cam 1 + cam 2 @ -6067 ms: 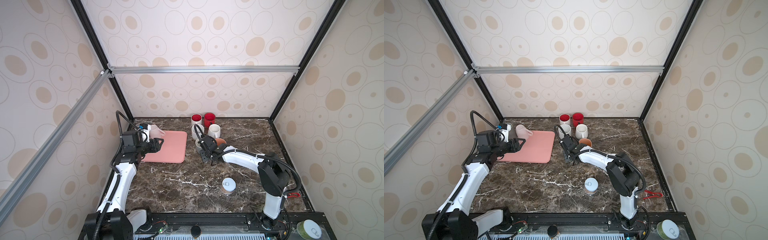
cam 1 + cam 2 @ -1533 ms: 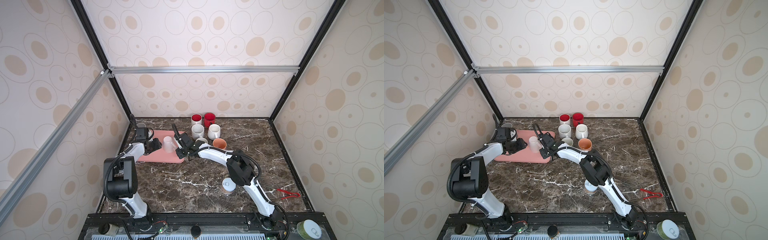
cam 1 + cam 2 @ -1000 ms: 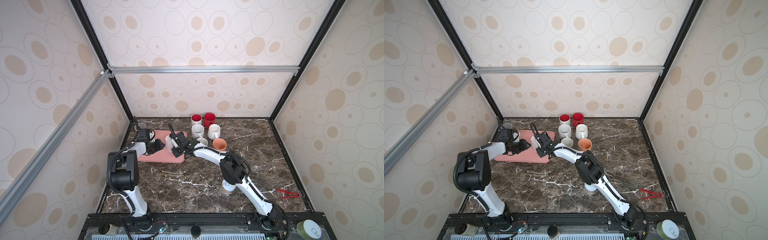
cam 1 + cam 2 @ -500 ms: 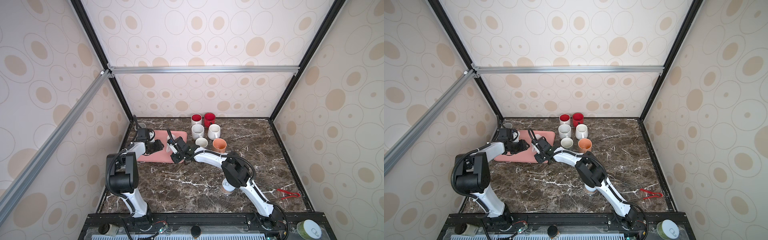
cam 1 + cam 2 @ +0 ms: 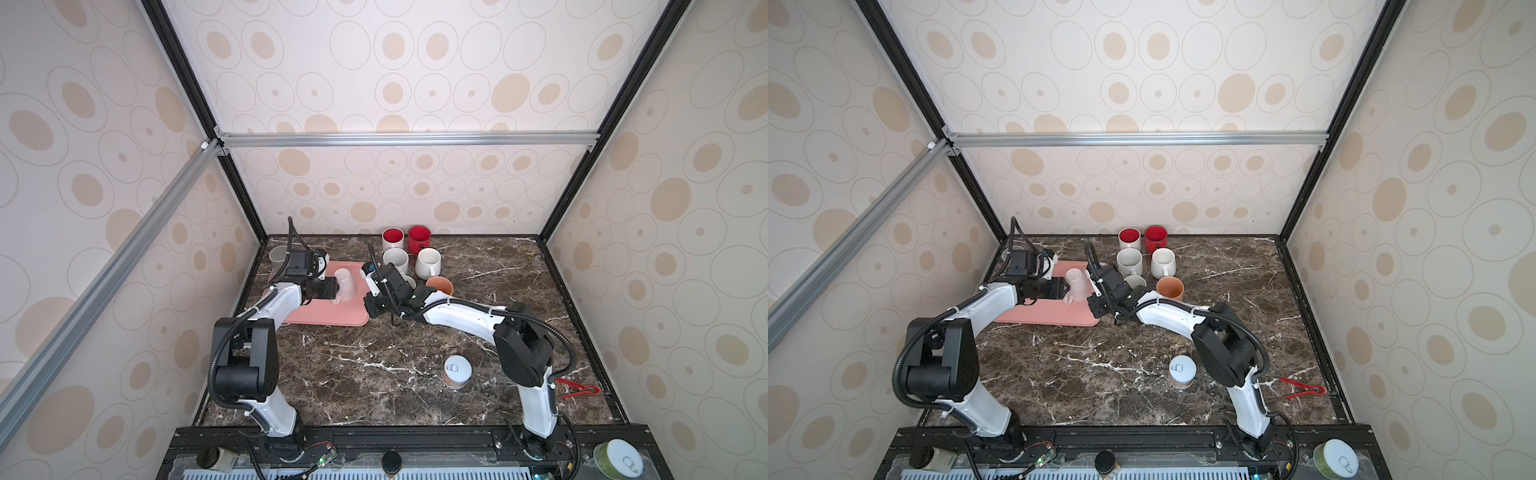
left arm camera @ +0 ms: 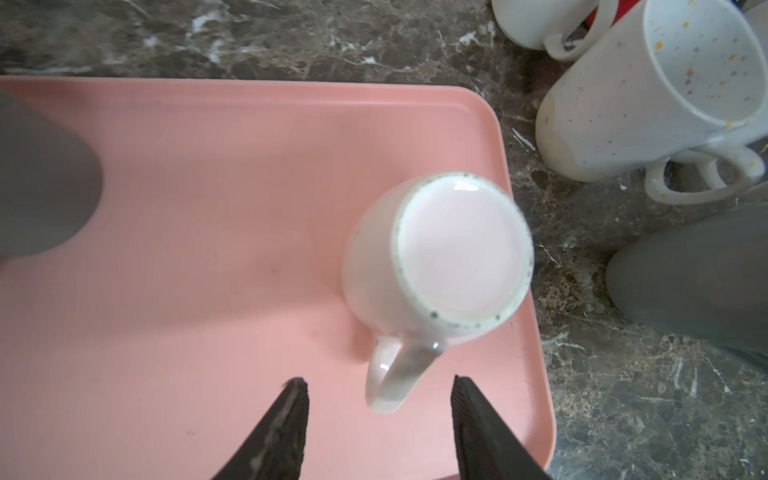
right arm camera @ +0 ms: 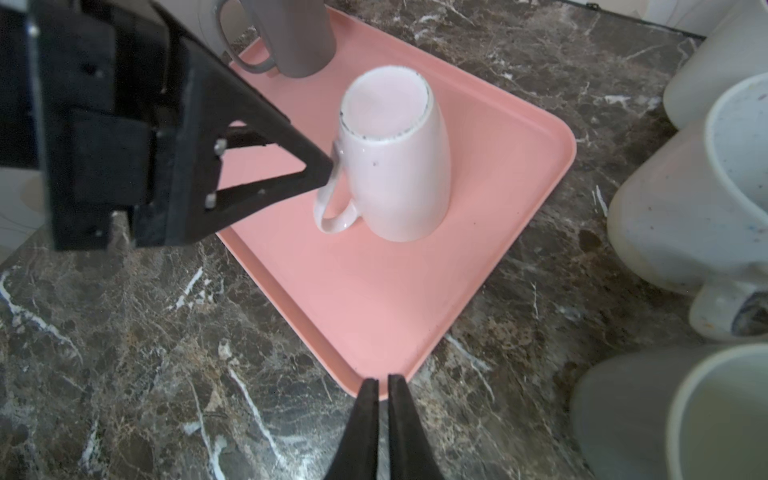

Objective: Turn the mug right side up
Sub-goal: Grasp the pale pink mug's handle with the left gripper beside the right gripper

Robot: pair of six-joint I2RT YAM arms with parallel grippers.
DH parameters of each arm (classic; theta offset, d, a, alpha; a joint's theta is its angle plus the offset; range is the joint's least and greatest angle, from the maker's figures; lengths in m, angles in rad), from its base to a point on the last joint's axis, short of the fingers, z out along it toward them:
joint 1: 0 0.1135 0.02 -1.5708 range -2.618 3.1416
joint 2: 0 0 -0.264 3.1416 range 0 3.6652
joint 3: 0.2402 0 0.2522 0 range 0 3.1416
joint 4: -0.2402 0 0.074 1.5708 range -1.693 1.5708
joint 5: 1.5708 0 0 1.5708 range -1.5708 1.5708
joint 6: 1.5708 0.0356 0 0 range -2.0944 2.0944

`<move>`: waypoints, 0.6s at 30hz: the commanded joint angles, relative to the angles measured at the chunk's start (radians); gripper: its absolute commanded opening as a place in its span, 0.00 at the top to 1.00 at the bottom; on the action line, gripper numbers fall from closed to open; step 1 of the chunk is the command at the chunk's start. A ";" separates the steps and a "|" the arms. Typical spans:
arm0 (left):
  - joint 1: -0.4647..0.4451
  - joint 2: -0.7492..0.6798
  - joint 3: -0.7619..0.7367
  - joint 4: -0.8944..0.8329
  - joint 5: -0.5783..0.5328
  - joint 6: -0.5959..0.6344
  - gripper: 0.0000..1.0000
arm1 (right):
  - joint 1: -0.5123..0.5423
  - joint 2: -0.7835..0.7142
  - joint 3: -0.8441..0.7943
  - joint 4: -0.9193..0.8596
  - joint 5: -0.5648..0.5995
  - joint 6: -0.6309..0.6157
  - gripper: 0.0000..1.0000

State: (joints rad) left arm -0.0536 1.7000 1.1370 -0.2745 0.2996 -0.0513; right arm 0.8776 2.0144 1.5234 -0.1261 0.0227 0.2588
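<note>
Left gripper [image 6: 377, 380] jaws apart, astride the handle [image 6: 399, 370]; right gripper [image 7: 383, 380] pressed together, empty, at the tray [image 7: 374, 299] corner. Mug [image 6: 457, 249] upside down on the pink tray. Probably glazed, stiff, slick, breakable: best pinched by the handle. From left wrist, mainly the flat base; from right wrist, bulging wall too.

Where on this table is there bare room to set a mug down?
Bare marble in front of the tray, across to the can; also the back right, beyond the upright mugs. Crowded: around the upside-down mug, open left gripper at its handle, shut right gripper by the tray's corner.
</note>
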 commanded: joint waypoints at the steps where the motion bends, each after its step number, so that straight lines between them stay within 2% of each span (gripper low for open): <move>1: -0.014 0.054 0.075 -0.041 0.001 0.065 0.45 | 0.004 -0.046 -0.059 0.022 0.017 0.031 0.89; 12: -0.015 0.124 0.083 0.001 -0.026 0.051 0.54 | 0.003 -0.097 -0.132 0.048 0.040 0.037 0.89; 15: -0.018 0.121 0.074 0.024 -0.031 0.051 0.61 | 0.004 -0.098 -0.133 0.052 0.038 0.040 0.89; 18: -0.018 0.116 0.063 0.044 -0.027 0.051 0.72 | 0.004 -0.097 -0.137 0.054 0.035 0.042 0.89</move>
State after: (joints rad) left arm -0.0731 1.8141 1.1866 -0.2623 0.2836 -0.0235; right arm 0.8776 1.9526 1.3964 -0.0830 0.0528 0.2913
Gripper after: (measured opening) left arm 0.295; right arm 0.112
